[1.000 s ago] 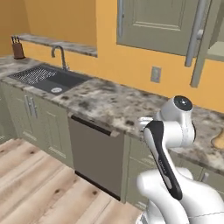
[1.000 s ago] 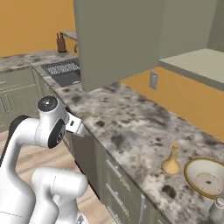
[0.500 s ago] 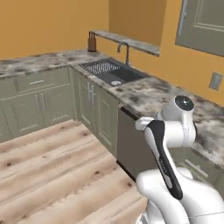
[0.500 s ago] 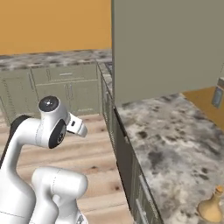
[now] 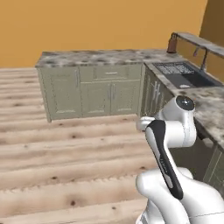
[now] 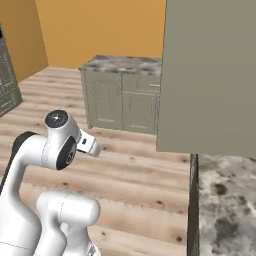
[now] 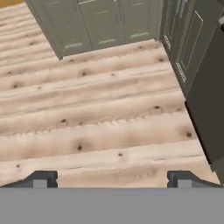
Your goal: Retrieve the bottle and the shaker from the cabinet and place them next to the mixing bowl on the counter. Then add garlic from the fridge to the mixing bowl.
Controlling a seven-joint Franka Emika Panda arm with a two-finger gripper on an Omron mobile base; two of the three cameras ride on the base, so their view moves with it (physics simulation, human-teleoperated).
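My gripper (image 7: 112, 178) hangs open over the wooden floor (image 7: 100, 127), its two dark fingertips (image 7: 41, 177) far apart with nothing between them. The counter (image 5: 100, 57) runs along the far wall as a speckled granite slab and turns toward me on the right (image 6: 225, 200). A large olive-grey cabinet (image 6: 210, 75) panel hangs close in the right base view. The bottle, the shaker, the mixing bowl, the garlic and the fridge are out of view.
A sink (image 5: 186, 72) with a faucet sits in the counter's right run, and a knife block (image 5: 172, 43) stands on the counter in the corner beyond it. Olive-grey base cabinets (image 5: 96, 94) stand under the slab. A dark appliance front (image 7: 210, 109) borders the floor on the right.
The whole picture has swung: the base has turned left, so the sink slid right and the wall cabinets left the left base view. The arm keeps its pose and the gripper stays open.
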